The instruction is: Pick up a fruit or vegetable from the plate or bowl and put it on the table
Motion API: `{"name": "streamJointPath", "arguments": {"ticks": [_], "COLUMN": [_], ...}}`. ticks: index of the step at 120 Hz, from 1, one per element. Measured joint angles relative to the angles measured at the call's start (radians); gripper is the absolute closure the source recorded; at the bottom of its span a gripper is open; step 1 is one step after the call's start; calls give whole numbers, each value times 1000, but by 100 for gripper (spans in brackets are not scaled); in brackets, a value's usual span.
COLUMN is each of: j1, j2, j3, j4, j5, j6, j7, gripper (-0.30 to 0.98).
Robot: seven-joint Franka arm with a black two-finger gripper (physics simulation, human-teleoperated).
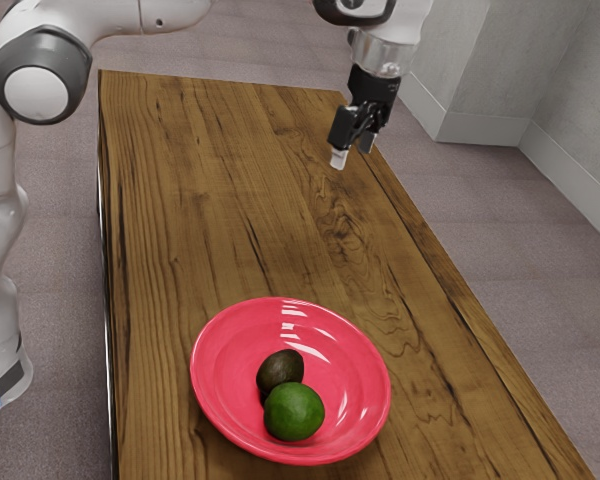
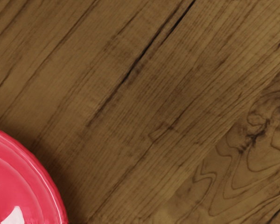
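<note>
Green fruit (image 1: 294,412) sits in the pinkish-red bowl (image 1: 216,340), low in the hollow. Dark fruit (image 1: 279,370), brownish green, is in there too, right beside the green one and partly hidden by it in the exterior view; can't tell if they touch. Bowl is upright on the wooden table (image 1: 200,180), toward the near end in the exterior view. Both fruits still need to go onto the wood if picked; neither is on it.

My gripper (image 1: 353,150) is open, fingers apart, nothing between them. It's up above the wood, pointing down, near the table's long edge at the exterior view's right, well apart from the bowl and both fruits. Wrist view: wood grain, a dark crack, a knot, part of the bowl's rim with a white glint inside. Grey floor (image 1: 500,240) around the table, pale wall (image 1: 570,130) beyond.
</note>
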Motion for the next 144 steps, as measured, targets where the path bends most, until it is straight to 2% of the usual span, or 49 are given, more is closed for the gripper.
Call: {"name": "streamJointPath", "arguments": {"ticks": [19,48,75,90,99,105,121,130,144], "j1": [16,-3,-4,-40,-58,-59,-125,-114,-103], "j2": [-1,25,55,58,52,50,60,74,57], "j3": [3,-56,-66,-75,-72,-79,-143,-147,-148], "j4": [0,2,0,-10,-70,-90,-101,-132,-238], "j5": [-11,-23,-166,-198,-203,-184,-55,-20,5], "j6": [0,5,15,16,16,17,30,61,223], "j7": [-12,90,213,356,482,580,868,1035,1294], "gripper": [0,0,0,0,0,0,0,0,0]}}
